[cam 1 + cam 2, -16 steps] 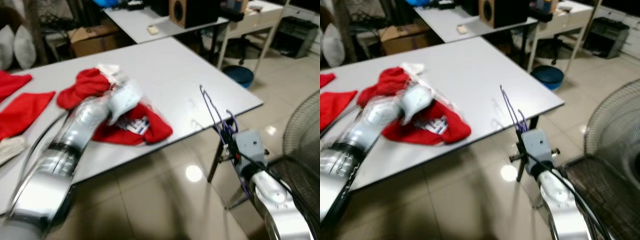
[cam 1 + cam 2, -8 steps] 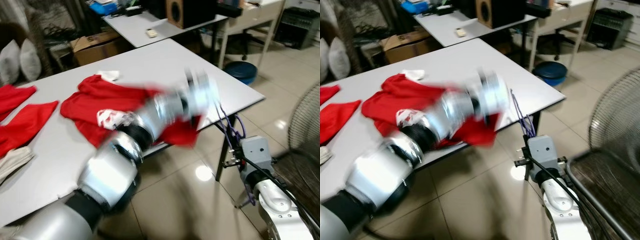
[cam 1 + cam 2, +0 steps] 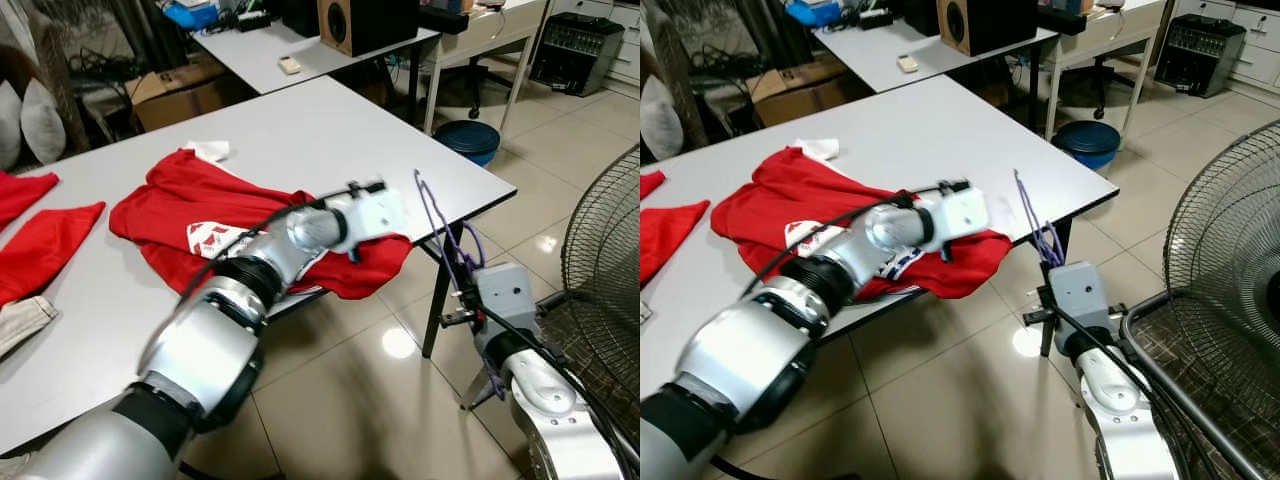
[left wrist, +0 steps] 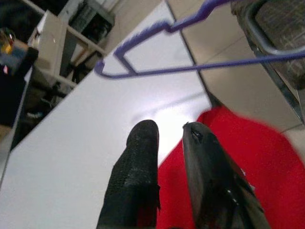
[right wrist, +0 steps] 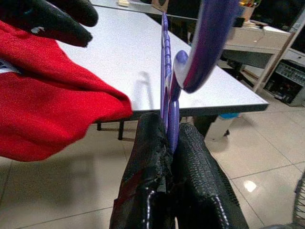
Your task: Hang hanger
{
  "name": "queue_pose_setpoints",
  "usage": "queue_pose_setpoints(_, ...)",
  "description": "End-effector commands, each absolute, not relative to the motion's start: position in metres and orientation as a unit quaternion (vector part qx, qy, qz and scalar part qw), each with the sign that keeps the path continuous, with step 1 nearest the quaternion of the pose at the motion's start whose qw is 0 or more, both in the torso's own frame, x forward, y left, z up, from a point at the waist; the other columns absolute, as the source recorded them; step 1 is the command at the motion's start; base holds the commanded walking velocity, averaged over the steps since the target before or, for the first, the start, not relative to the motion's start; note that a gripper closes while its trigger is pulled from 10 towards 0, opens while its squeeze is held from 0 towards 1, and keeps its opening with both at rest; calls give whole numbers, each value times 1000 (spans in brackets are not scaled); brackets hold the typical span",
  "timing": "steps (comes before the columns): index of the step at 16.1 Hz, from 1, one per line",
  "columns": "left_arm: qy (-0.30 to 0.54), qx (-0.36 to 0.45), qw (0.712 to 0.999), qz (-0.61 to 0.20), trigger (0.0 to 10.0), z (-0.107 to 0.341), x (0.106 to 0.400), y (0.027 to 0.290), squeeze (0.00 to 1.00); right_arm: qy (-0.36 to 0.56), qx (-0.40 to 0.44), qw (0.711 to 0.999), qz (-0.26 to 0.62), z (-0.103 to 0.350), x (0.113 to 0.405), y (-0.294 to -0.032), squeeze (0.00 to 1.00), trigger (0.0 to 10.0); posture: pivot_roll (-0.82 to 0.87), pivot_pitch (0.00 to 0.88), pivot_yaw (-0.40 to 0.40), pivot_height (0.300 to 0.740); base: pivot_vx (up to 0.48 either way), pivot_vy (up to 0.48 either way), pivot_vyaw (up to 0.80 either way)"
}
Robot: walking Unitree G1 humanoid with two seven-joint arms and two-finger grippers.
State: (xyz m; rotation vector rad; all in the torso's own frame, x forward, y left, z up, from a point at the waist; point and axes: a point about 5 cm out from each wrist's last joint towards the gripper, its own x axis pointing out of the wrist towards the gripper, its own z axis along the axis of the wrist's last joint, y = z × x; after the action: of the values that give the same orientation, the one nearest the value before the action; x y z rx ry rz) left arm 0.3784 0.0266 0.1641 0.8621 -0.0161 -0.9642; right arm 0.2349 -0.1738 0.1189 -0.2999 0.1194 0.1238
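listing what the pictures hold:

containers: a cardboard box (image 3: 185,92) stands on the floor behind the grey worktop (image 3: 290,130), its contents too dim to tell; a round blue bin (image 3: 473,139) sits on the tiled floor beside the worktop's far corner, its inside not visible; a metal-framed chair, not a container, stands by the right arm, just beside a large standing fan (image 3: 605,235)

task's thing: a purple hanger (image 3: 440,225), upright, a shoulder end topmost, rising just off the near corner of the worktop, over the floor. right pincer (image 5: 167,138) is closed tight on the hanger's lower part, the purple wire pinched between the two black fingers (image 5: 145,157); the hanger stands straight up out of the grip

left pincer (image 4: 167,136): reached across the worktop edge, resting over the hem of a red shirt (image 3: 230,215); its two fingers are nearly together with a thin gap, and whether they pinch the cloth cannot be told. the hanger lies just beyond the fingertips, near but apart, with bare worktop between

red shirt: spread on the worktop, white print showing, one edge drooping over the worktop's near rim toward the hanger

other items: more red cloth (image 3: 40,235) and a pale cloth (image 3: 22,322) at the worktop's left end; a second worktop (image 3: 300,45) behind carries a wooden speaker (image 3: 365,22) and a small pale remote (image 3: 289,65); two grey pillows (image 3: 30,105) at far left
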Motion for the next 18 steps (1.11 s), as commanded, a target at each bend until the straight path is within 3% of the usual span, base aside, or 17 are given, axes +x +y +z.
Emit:
queue_pose_setpoints(1, 30, 407, 794, -451, 10000, 161, 382, 41, 1000, 64, -148, 984, 70, 118, 237, -171, 0, 10000, -302, 0, 121, 740, 0, 0, 0)
queue_pose_setpoints(2, 30, 407, 794, -451, 10000, 161, 382, 41, 1000, 64, -148, 984, 70, 118, 237, -171, 0, 10000, -302, 0, 121, 740, 0, 0, 0)
queue_pose_setpoints(4, 75, 395, 786, -469, 10000, 155, 383, 66, 1000, 65, -148, 985, 67, 118, 235, -172, 0, 10000, -309, 0, 132, 740, 0, 0, 0)
queue_pose_setpoints(6, 96, 300, 814, -488, 10000, 152, 381, 90, 1000, 68, -146, 985, 59, 116, 231, -175, 0, 10000, -306, 0, 134, 740, 0, 0, 0)
queue_pose_setpoints(7, 96, 300, 814, -488, 10000, 152, 381, 90, 1000, 68, -146, 985, 59, 116, 231, -175, 0, 10000, -306, 0, 134, 740, 0, 0, 0)
queue_pose_setpoints(8, 112, 268, 811, -508, 10000, 142, 374, 102, 918, 70, -145, 985, 58, 116, 229, -176, 0, 10000, -303, 0, 129, 740, 0, 0, 0)
queue_pose_setpoints(9, 128, 244, 803, -529, 10000, 131, 363, 123, 82, 71, -146, 985, 59, 116, 228, -176, 0, 10000, -293, 0, 122, 740, 0, 0, 0)
queue_pose_setpoints(12, 165, 243, 789, -540, 10000, 117, 343, 153, 0, 74, -146, 985, 63, 115, 228, -176, 0, 10000, -281, 0, 113, 740, 0, 0, 0)
queue_pose_setpoints(15, 213, 220, 813, -496, 10000, 107, 334, 167, 0, 75, -146, 984, 69, 114, 229, -174, 0, 10000, -275, 0, 106, 740, 0, 0, 0)
queue_pose_setpoints(16, 218, 206, 840, -453, 6196, 108, 335, 172, 0, 75, -147, 984, 72, 114, 228, -174, 0, 10000, -276, 0, 105, 740, 0, 0, 0)
queue_pose_setpoints(17, 215, 201, 849, -439, 4667, 110, 335, 173, 0, 76, -147, 984, 72, 114, 228, -175, 0, 10000, -276, 0, 105, 740, 0, 0, 0)
queue_pose_setpoints(18, 211, 201, 853, -432, 4667, 112, 335, 174, 0, 76, -147, 984, 72, 114, 227, -175, 0, 10000, -276, 0, 106, 740, 0, 0, 0)
